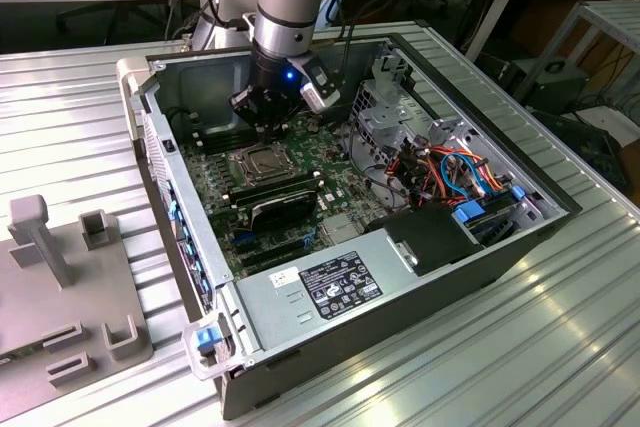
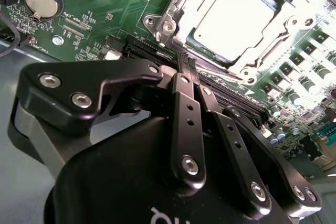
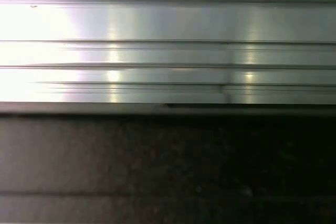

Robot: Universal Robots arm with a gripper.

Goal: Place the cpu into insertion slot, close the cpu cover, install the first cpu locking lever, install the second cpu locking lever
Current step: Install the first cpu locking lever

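cpu point(image 2: 231, 22) lies framed by the cpu cover point(image 2: 283, 30) in the second wrist view, gripper point(image 2: 185, 64) jaws pressed together just beside the cover; exterior view adds the computer case point(image 1: 400, 347).

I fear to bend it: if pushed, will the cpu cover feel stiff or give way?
Likely springy rather than rigid: the cpu cover looks like thin sheet metal with a large window. It lies flat around the cpu, so a downward push probably meets firm support. Its shiny surface may be slippery.
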